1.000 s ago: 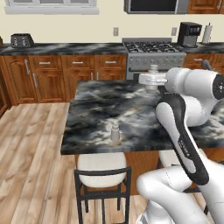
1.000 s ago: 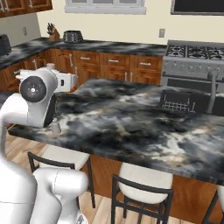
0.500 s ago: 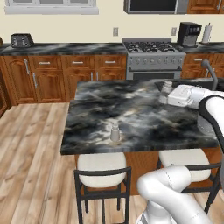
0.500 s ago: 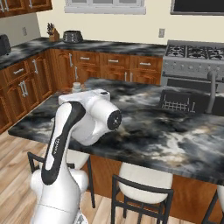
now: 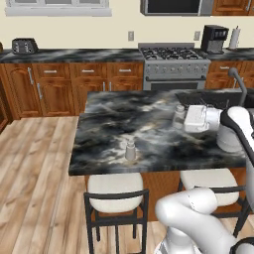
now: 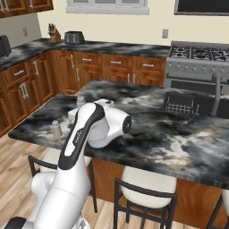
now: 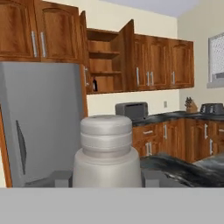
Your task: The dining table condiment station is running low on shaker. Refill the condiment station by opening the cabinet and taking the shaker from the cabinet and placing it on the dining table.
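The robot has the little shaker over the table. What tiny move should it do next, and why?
Probably ease it straight down onto the dining table, then let go. The gripper is shut on the shaker, upright over the stone top and seemingly not yet set down.

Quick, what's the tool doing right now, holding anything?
Tool: closed on the shaker, held upright between its fingers above the dining table.
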You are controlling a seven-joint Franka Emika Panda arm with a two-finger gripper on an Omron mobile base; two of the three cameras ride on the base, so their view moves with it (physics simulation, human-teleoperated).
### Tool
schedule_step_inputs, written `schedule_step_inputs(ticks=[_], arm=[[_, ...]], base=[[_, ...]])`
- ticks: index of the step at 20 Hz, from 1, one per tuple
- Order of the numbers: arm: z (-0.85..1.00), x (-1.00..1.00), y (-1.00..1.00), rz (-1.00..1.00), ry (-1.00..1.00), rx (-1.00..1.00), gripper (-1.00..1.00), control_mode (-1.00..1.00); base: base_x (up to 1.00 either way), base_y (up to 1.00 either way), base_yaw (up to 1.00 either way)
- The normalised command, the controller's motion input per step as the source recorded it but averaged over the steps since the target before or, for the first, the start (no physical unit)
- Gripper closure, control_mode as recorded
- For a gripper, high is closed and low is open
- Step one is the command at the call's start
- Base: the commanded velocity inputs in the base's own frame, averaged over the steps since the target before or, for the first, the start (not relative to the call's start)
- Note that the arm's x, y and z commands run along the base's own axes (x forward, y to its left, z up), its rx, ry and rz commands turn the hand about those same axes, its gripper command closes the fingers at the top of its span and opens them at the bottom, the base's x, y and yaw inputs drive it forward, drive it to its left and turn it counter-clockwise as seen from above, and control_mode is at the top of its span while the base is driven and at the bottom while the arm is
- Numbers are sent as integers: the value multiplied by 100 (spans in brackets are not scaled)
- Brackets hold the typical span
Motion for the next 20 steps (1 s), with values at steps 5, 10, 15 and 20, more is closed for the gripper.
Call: schedule_step_inputs(ticks=[5,10,15,20], arm=[[-30,12,6,6,5,-3,100,-100],[-46,0,0,3,1,-1,100,-100],[-47,0,0,3,1,0,100,-100],[-40,31,0,5,11,0,100,-100]], base=[[0,0,0],[0,0,0],[0,0,0],[0,0,0]])
